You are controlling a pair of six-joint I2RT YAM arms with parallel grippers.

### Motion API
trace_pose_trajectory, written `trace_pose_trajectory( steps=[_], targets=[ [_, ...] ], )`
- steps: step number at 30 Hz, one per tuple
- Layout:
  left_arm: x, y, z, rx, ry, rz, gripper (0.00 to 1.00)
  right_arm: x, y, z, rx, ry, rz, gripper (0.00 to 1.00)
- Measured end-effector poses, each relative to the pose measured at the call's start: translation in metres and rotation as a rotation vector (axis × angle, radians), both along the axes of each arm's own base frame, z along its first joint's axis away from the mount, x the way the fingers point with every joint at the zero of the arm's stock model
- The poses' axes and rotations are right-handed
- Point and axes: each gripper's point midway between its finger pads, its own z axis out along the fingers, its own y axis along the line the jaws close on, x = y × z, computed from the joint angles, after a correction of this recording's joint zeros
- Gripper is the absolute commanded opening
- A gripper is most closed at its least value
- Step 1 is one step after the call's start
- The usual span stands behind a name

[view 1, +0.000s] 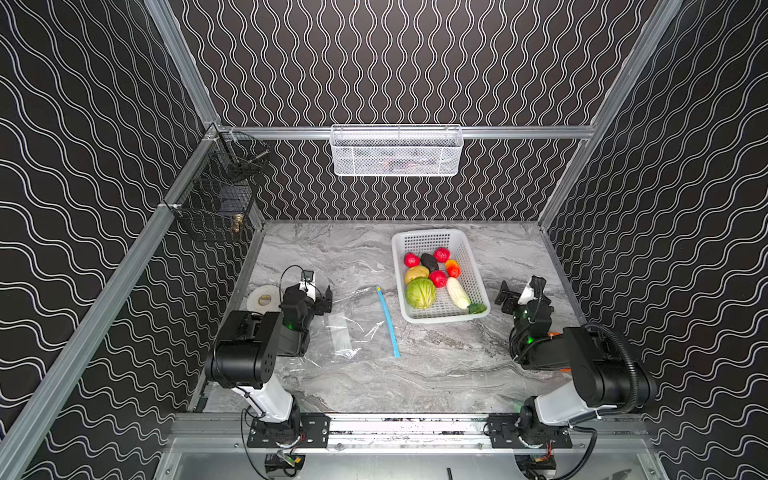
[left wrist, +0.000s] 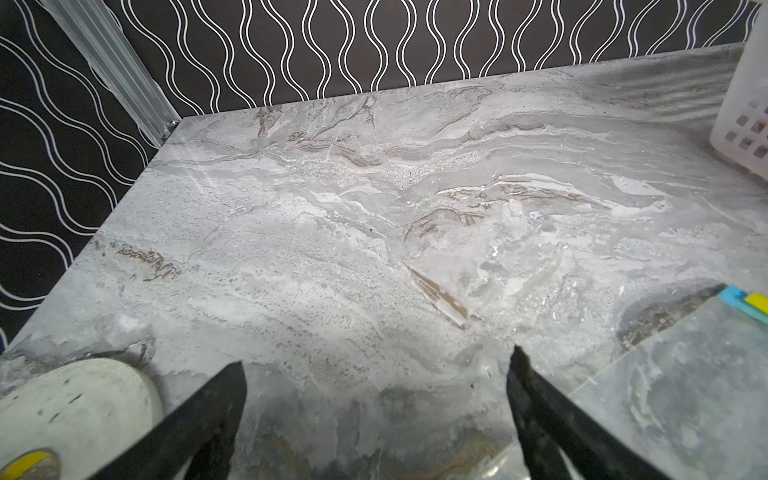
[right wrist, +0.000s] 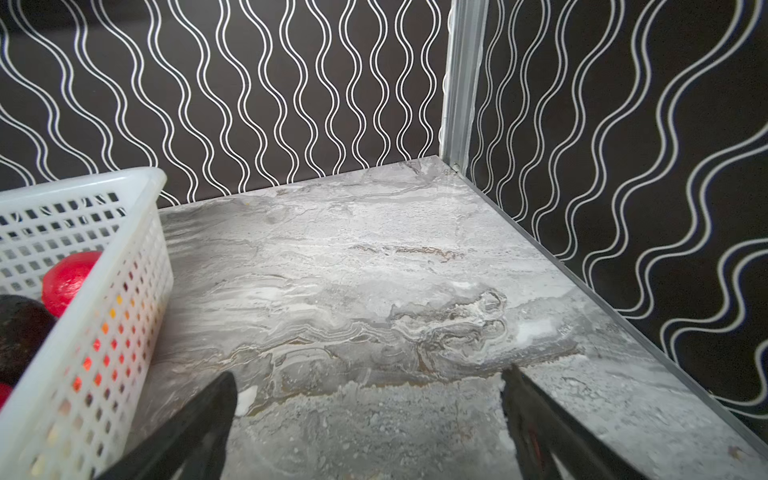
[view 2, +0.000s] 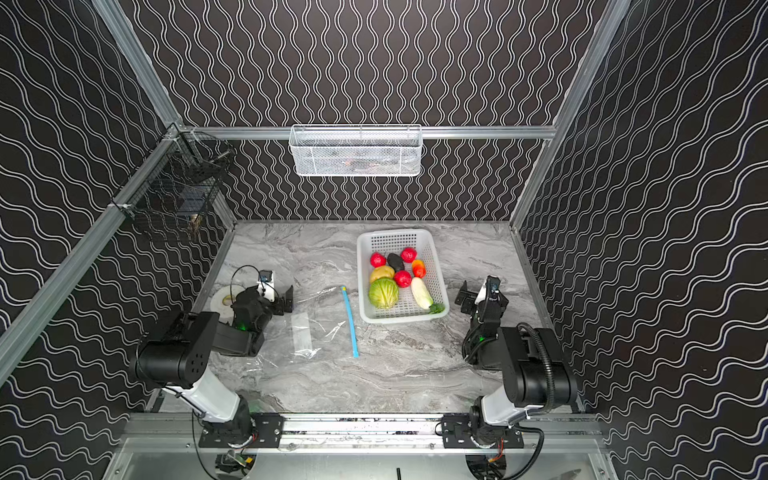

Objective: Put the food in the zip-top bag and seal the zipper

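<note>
The food lies in a white perforated basket (view 1: pixel 465 243): green cabbage (view 1: pixel 420 293), white radish (view 1: pixel 458 293), red rounds (view 1: pixel 411 260), potato (view 1: pixel 416 274), avocado (view 1: pixel 429 262) and pepper (view 1: pixel 452 268). Left of the basket, the clear zip-top bag (view 1: pixel 357 328) lies flat on the marble. Its blue zipper (view 1: pixel 387 322) faces the basket, with the yellow-green slider (view 1: pixel 378 287) at the far end. My left gripper (view 1: pixel 323 300) (left wrist: pixel 378 359) hovers open at the bag's far left corner (left wrist: pixel 685 395), empty. My right gripper (view 1: pixel 505 298) (right wrist: pixel 370 373) stands open and empty, just right of the basket (right wrist: pixel 104 266).
A white tape roll (view 1: pixel 262 298) sits on the table just left of my left gripper. A white mesh basket (view 1: pixel 397 151) hangs on the back rail and a black wire basket (view 1: pixel 216 195) on the left wall. Patterned walls enclose three sides of the table.
</note>
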Motion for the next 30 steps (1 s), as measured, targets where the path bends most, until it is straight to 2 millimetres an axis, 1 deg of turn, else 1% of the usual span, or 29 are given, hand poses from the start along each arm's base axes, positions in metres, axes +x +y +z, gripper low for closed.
trace_pose_trajectory(
  steps=[30],
  targets=[
    [-0.0001, -0.0011, 0.0001, 0.009, 0.000, 0.010, 0.99, 0.0004, 0.0004, 0.0003, -0.002, 0.000, 0.003, 0.99]
  ],
)
